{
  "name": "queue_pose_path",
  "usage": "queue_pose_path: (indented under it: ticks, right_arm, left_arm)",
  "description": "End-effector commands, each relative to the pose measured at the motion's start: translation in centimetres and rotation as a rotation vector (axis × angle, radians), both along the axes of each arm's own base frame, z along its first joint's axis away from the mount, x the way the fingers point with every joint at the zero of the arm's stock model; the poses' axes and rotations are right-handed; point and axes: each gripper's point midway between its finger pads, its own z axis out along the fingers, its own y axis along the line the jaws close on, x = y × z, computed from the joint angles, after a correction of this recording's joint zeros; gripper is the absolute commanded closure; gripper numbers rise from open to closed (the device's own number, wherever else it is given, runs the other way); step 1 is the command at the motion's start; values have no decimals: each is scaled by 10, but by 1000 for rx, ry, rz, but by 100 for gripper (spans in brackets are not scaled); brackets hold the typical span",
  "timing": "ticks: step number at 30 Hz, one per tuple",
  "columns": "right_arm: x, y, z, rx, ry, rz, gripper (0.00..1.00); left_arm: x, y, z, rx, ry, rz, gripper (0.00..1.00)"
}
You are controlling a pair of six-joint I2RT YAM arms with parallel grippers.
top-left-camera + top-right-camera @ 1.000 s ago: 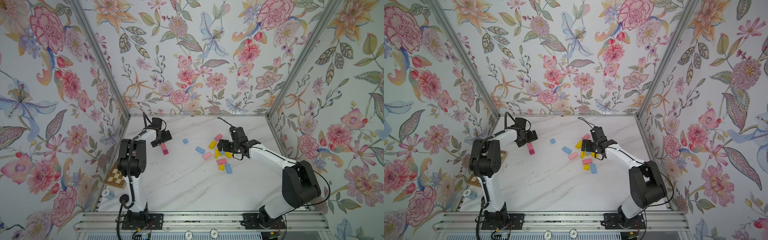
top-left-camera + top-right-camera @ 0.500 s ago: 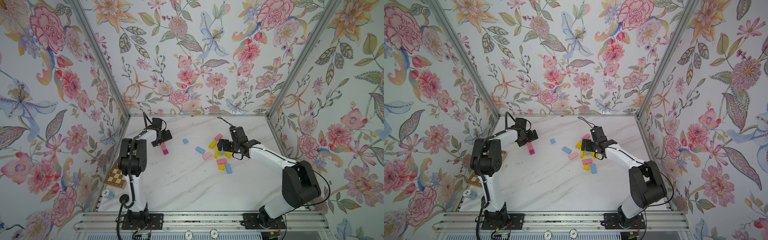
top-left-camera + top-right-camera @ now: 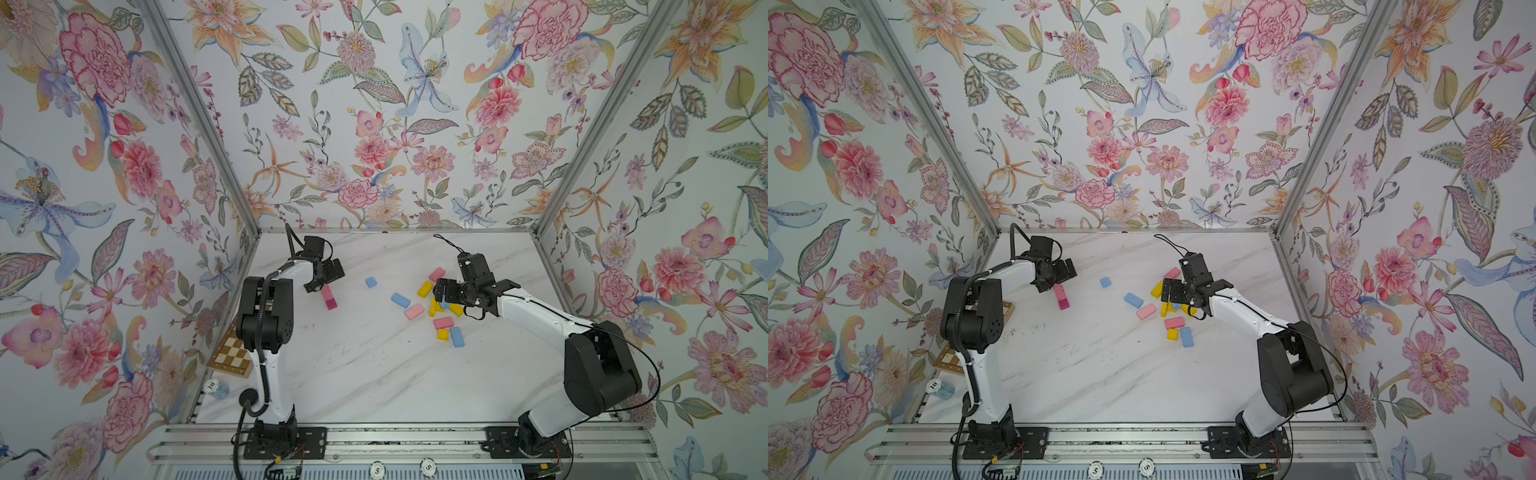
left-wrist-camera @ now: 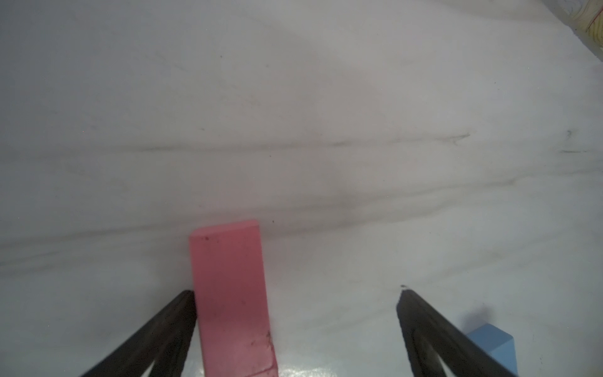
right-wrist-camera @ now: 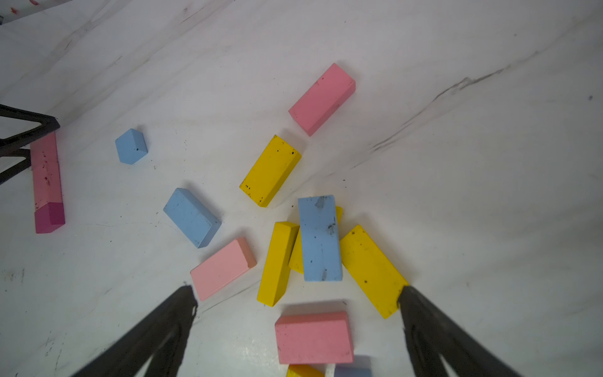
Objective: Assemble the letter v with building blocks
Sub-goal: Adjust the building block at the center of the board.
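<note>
While both sets of jaws stand wide apart and grip nothing, the building blocks (image 5: 270, 171) lie loose on the marble table (image 3: 374, 382).

At the left edge a checkered board (image 3: 232, 357) sits partly hidden by the left arm; the left gripper (image 4: 295, 293) hangs low over a pink oblong (image 4: 231, 293), one finger (image 4: 176, 313) seemingly touching its side, though the close view is soft, the other finger well apart; a magenta square (image 3: 331, 304) butts the oblong's end away from the gripper; further right lie a small blue cube (image 3: 371, 282), a blue oblong (image 3: 400, 300) and a pale pink oblong (image 3: 414, 311), each apart; the right gripper (image 5: 297, 293) hovers over a cluster where a blue brick (image 5: 319, 238) lies on top among yellow bricks (image 5: 372, 267).
</note>
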Motion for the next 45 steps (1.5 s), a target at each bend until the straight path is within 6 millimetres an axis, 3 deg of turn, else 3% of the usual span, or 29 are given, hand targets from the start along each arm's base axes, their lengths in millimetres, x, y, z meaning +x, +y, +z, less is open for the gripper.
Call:
queue_pose_path:
  ticks: [1, 45]
  right_arm:
    - [4, 3, 9, 4, -21, -3, 1]
    - [7, 10, 9, 7, -25, 7, 1]
  left_arm:
    - [-26, 1, -36, -38, 123, 9, 1]
    - [-49, -2, -38, -81, 141, 39, 1]
